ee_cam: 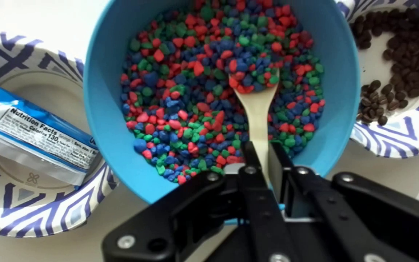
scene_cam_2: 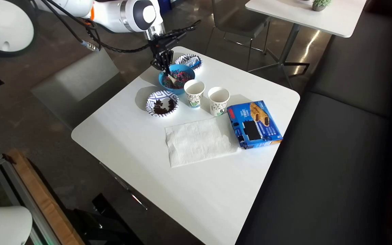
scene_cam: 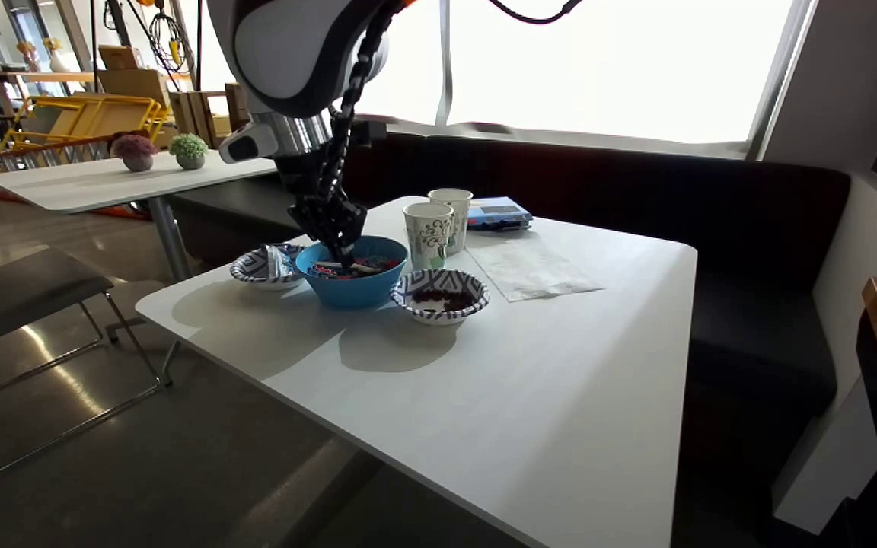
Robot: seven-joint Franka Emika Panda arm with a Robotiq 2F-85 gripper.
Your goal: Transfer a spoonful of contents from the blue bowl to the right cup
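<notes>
The blue bowl (scene_cam: 355, 293) stands on the table, filled with red, green and blue pebbles; it also shows in an exterior view (scene_cam_2: 179, 91) and the wrist view (ee_cam: 104, 91). My gripper (ee_cam: 264, 149) is shut on the handle of a pale wooden spoon (ee_cam: 256, 105). The spoon's head carries a heap of pebbles within the bowl; I cannot tell how far it is lifted off the rest. Two white patterned paper cups stand beside the bowl: a cup close to it (scene_cam_2: 194, 97) and a cup nearer the box (scene_cam_2: 218, 106). Both cups are outside the wrist view.
A patterned paper bowl (ee_cam: 409, 136) with dark beans stands at one side of the blue bowl. Another paper bowl (ee_cam: 42, 218) with a wrapped bar (ee_cam: 38, 134) stands at its opposite side. A blue box (scene_cam_2: 257, 126) and a paper towel (scene_cam_2: 199, 143) lie beyond the cups.
</notes>
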